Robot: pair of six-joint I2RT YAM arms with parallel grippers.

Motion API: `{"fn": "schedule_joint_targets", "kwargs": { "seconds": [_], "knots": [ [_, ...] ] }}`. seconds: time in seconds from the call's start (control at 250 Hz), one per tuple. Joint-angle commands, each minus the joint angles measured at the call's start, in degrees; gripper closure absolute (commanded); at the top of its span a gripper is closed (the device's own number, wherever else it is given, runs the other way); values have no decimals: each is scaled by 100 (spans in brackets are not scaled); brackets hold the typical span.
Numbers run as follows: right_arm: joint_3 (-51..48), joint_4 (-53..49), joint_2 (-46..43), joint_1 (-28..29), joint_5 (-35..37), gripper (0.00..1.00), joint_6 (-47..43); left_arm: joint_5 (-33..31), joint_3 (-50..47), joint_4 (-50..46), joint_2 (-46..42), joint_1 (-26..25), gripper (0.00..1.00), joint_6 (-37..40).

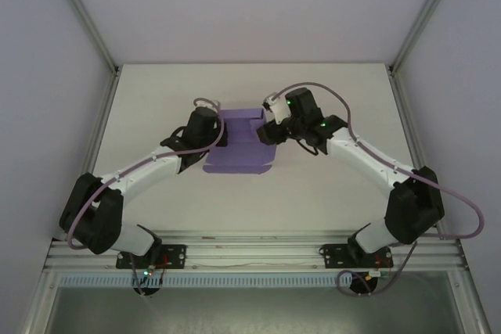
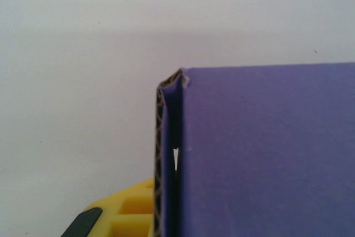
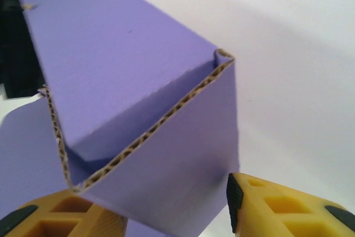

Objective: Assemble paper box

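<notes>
Flanking the half-folded paper box (image 1: 241, 144), both grippers press its raised flaps.

A white table (image 1: 156, 193) filled the middle of the overhead frame, its surface plain. Pale grey walls (image 1: 47, 52) rose at left, right and top, with 2 metal posts (image 1: 82, 13) slanting in from the upper corners. An aluminium rail (image 1: 250, 249) crossed the bottom.

The flat white table (image 1: 156, 193) carries the purple corrugated paper box (image 1: 239, 154), lying partly folded between both grippers.
</notes>
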Motion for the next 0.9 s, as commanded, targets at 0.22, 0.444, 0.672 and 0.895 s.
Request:
{"fn": "schedule_joint_targets", "kwargs": {
  "seconds": [0.22,0.444,0.672,0.895],
  "knots": [
    [208,1160,701,193,2046,70,741,44,203,-20,-44,-75,100,148],
    [687,970,1388,497,4967,89,1708,-741,594,-412,163,-178,100,-342],
    [1786,-1160,2582,396,8165,100,3723,-1829,788,-1049,232,-185,100,-1468],
    [2468,-1936,3000,372,8819,100,4456,-1727,992,-1159,404,-189,100,-1591]
  ]
}}
